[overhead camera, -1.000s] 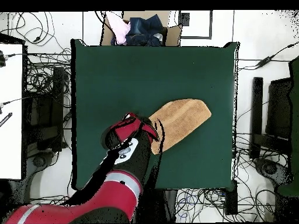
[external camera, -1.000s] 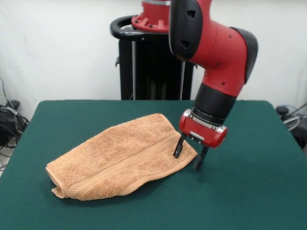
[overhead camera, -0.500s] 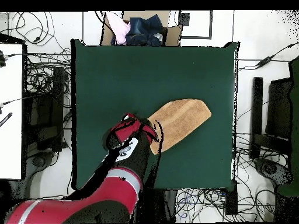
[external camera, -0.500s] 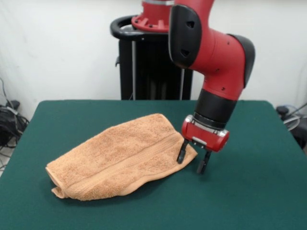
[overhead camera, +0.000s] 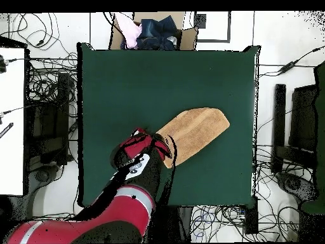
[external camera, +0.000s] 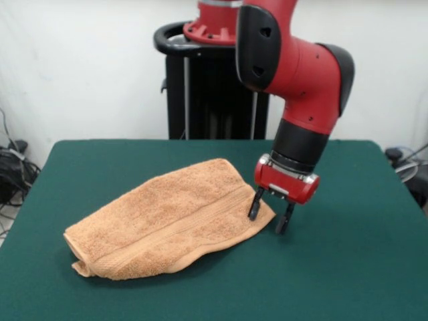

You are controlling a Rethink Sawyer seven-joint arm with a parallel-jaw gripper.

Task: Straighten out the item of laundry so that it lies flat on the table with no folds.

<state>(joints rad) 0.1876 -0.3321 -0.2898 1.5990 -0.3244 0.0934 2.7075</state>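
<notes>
The orange-tan towel (external camera: 167, 224) lies folded over on the dark green table (external camera: 348, 267), a woven band running along its near side. In the overhead view the towel (overhead camera: 193, 130) lies right of centre. My gripper (external camera: 268, 215) is open, its two black fingers straddling the towel's right corner, one finger over the cloth and one just beyond the edge, slightly above the table. In the overhead view the gripper (overhead camera: 152, 143) is at the towel's lower-left end, its tips hidden under the arm.
The black pedestal (external camera: 207, 80) stands behind the table. A box with clothes (overhead camera: 152, 32) sits beyond the table's far edge in the overhead view. Cables lie on the floor around the table.
The gripper shifted slightly right and down, then rose a little at the towel's corner. The towel has not moved.
</notes>
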